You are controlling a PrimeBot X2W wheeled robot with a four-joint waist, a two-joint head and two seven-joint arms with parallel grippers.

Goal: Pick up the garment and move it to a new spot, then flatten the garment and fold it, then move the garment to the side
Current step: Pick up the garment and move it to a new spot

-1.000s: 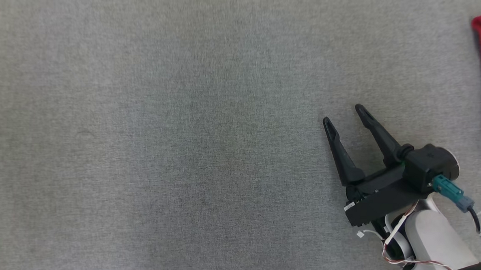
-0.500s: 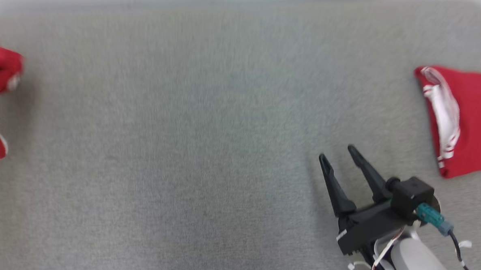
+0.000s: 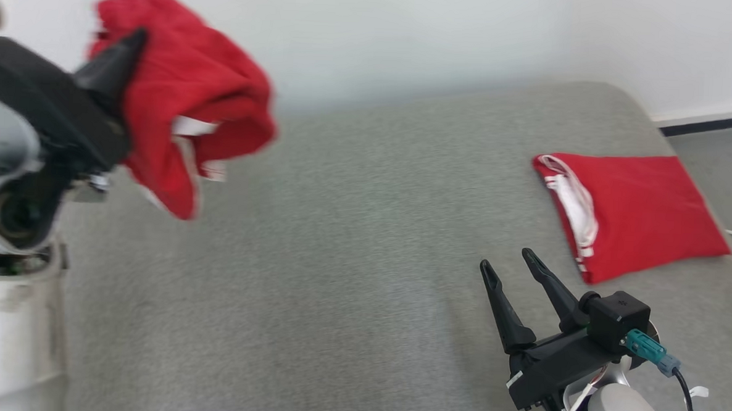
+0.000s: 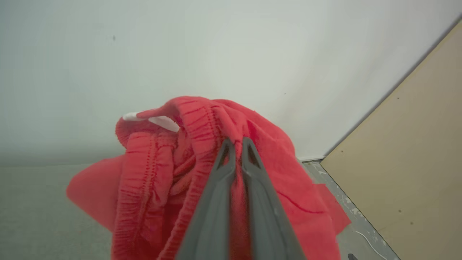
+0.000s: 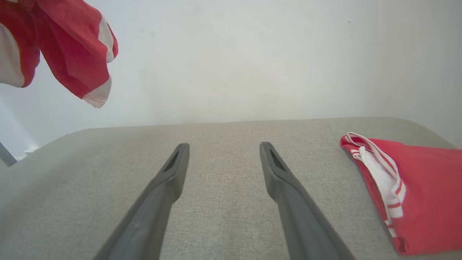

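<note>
Left gripper [image 4: 237, 142] clamps the red garment [image 4: 151, 180] aloft; right gripper [image 5: 224, 145] gapes empty

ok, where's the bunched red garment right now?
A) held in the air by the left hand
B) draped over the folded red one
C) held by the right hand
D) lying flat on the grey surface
A: the left hand is shut on the bunched red garment, which hangs above the grey surface; the right hand is open and empty.
</note>
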